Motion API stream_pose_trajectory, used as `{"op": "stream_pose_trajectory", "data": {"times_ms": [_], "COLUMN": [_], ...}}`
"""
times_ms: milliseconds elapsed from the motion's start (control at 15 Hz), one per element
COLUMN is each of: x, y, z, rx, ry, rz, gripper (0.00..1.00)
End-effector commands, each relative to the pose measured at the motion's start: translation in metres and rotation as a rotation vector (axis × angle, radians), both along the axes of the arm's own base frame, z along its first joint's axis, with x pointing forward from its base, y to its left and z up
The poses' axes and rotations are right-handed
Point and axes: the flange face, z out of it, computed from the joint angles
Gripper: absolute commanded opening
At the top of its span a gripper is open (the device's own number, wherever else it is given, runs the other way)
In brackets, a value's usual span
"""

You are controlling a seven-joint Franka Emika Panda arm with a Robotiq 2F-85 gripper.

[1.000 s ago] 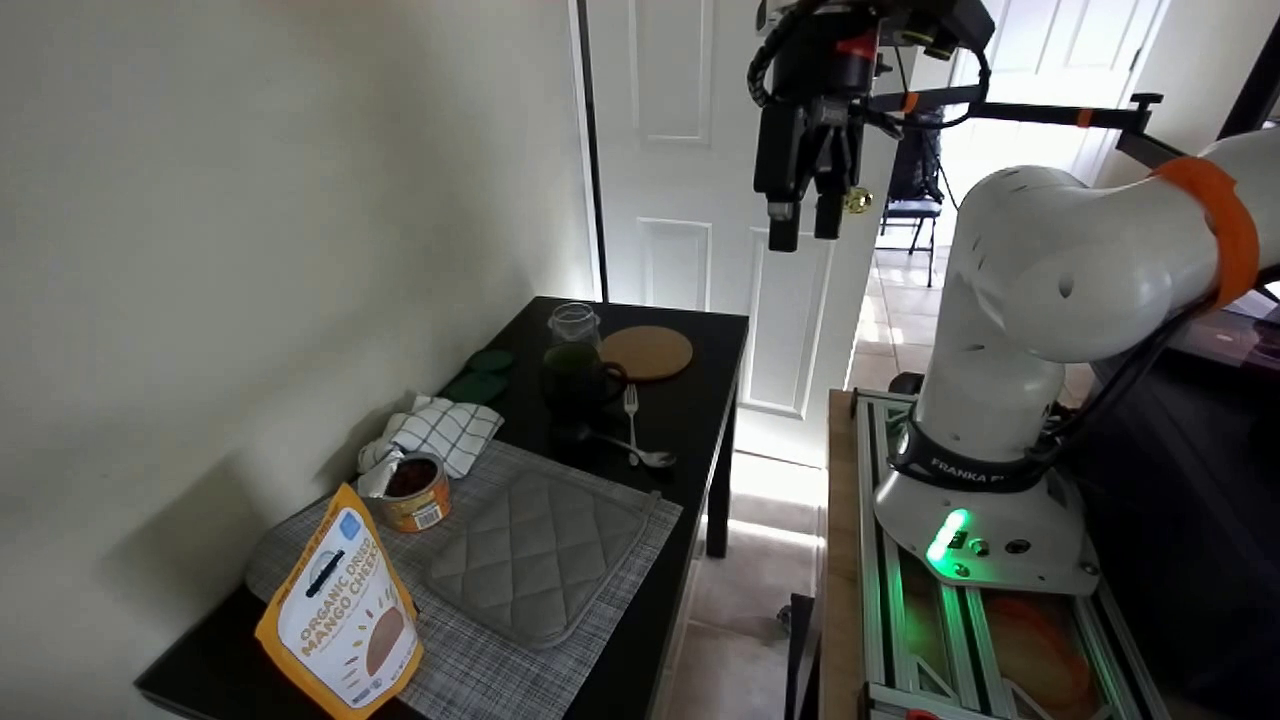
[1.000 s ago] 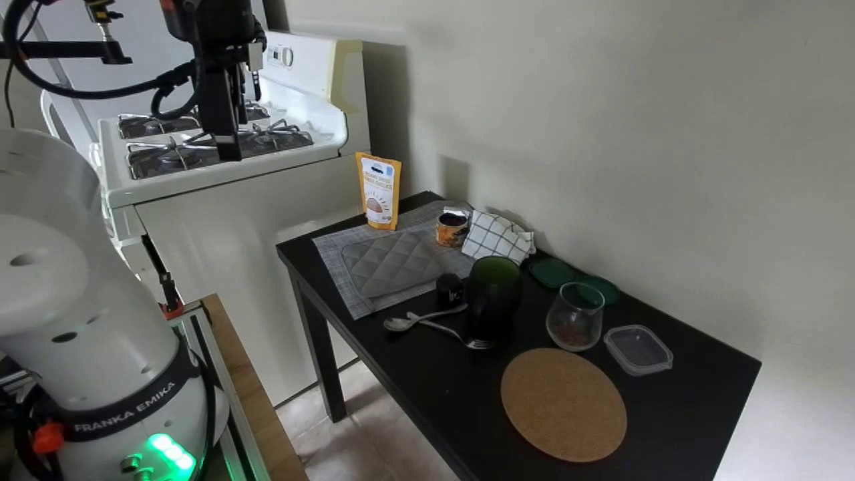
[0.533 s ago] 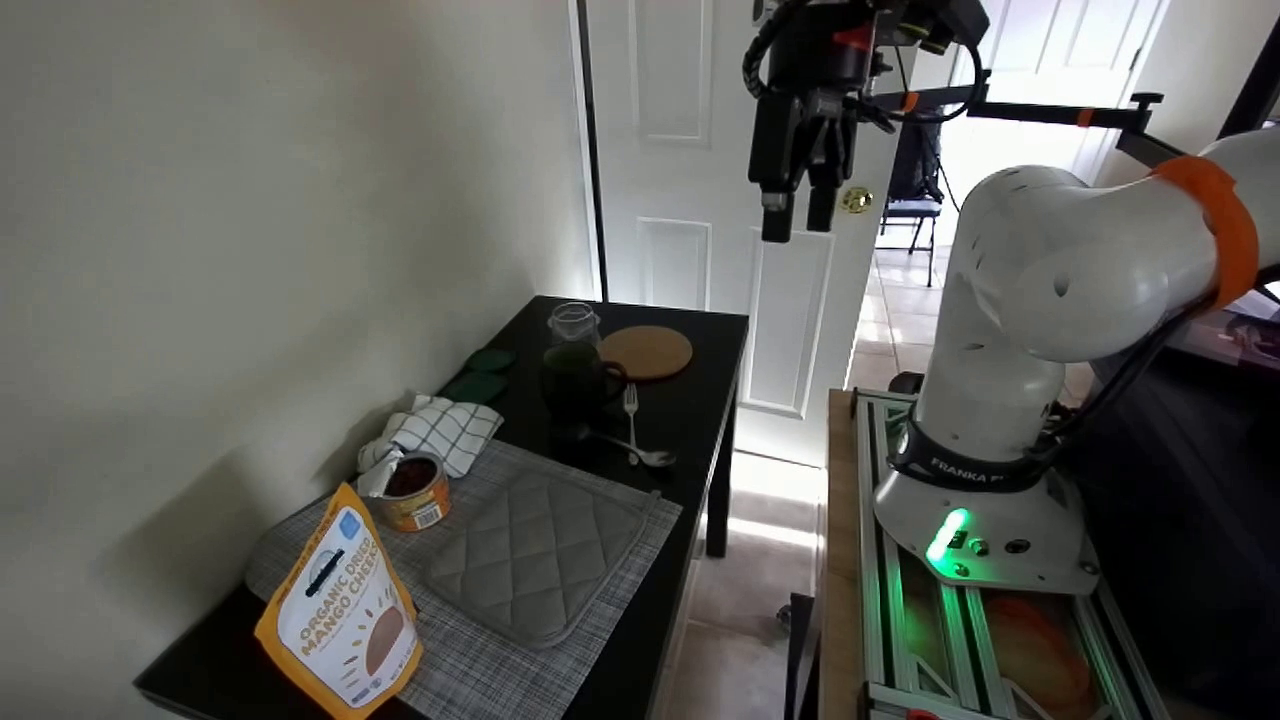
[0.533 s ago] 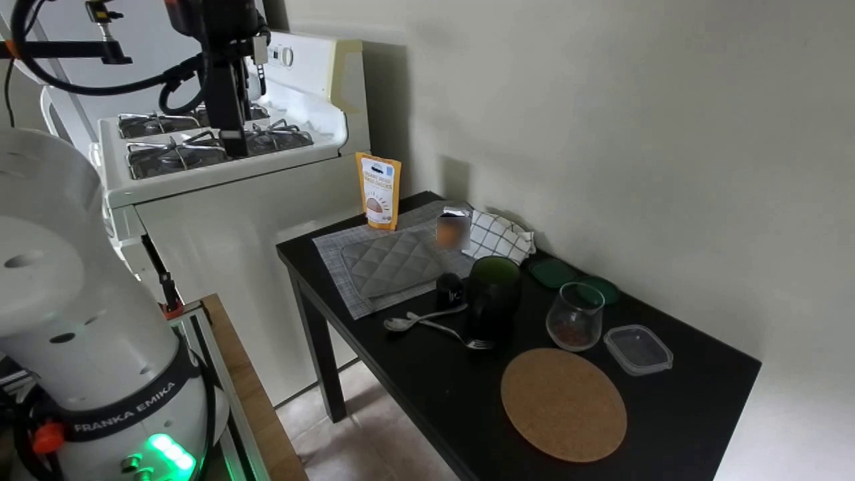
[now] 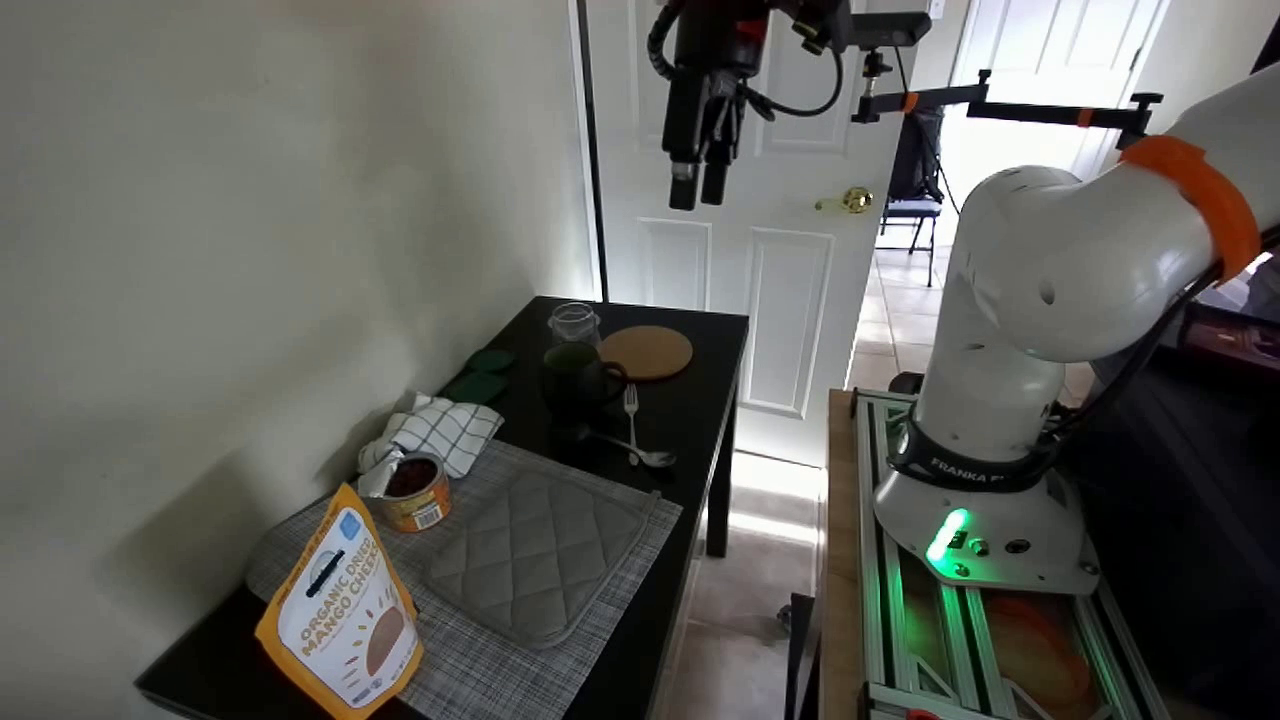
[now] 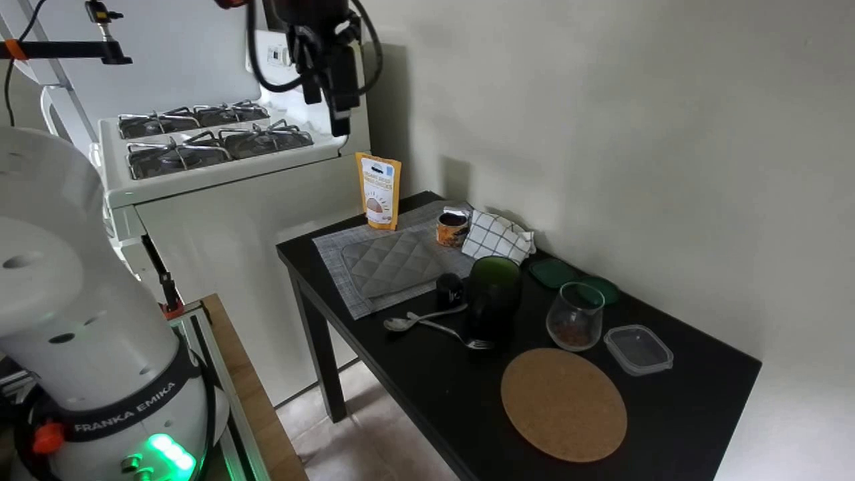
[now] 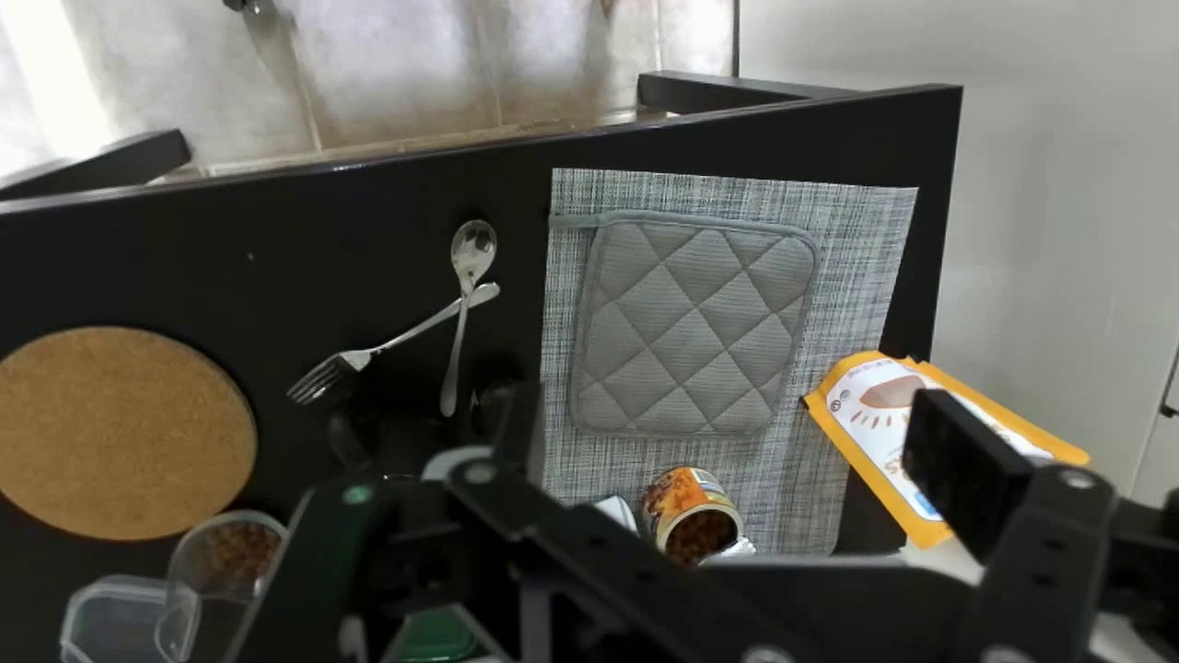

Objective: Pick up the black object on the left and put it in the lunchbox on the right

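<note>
High above the bench (image 6: pixel 674 414), the tool (image 5: pixel 699 192) is held with fingers (image 7: pixel 963 470) spread and nothing gripped. To one side of the dark green mug (image 6: pixel 494 294) the clear lunchbox (image 6: pixel 639 349) is set; just beside the mug's opposite side the small black object (image 6: pixel 449 290) is seen, seemingly upright. In the wrist view it is shown just outside the finger gap, so a mugward shift is probably needed.

Dimly lit overall. In an exterior view, far white door (image 5: pixel 1060 50) is nearly blown out & tiled floor (image 5: pixel 745 585) is streaked w/ glare; soft shadows are cast on wall (image 5: pixel 300 250); robot base (image 5: pixel 1010 515) is tinted by its green light (image 5: pixel 948 535). In wrist view, f.g. gripper (image 7: pixel 728 437) is blurred, potholder (image 7: pixel 691 341) rendered sharper.
</note>
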Motion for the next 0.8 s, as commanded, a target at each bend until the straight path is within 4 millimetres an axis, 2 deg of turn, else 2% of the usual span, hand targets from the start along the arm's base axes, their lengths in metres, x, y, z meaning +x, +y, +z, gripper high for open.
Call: {"op": "stream_pose_trajectory", "data": {"times_ms": [0, 133, 200, 400, 733], "x": [0.056, 0.079, 0.05, 0.077, 0.083], "y": [-0.024, -0.039, -0.028, -0.041, -0.04], "z": [-0.015, -0.034, -0.019, -0.04, -0.037], "rx": [0.01, 0.057, 0.025, 0.047, 0.045], "ry": [0.079, 0.144, 0.072, 0.133, 0.136], "rz": [0.174, 0.225, 0.168, 0.204, 0.212], "gripper": [1.0, 1.0, 1.0, 1.0, 1.0]}}
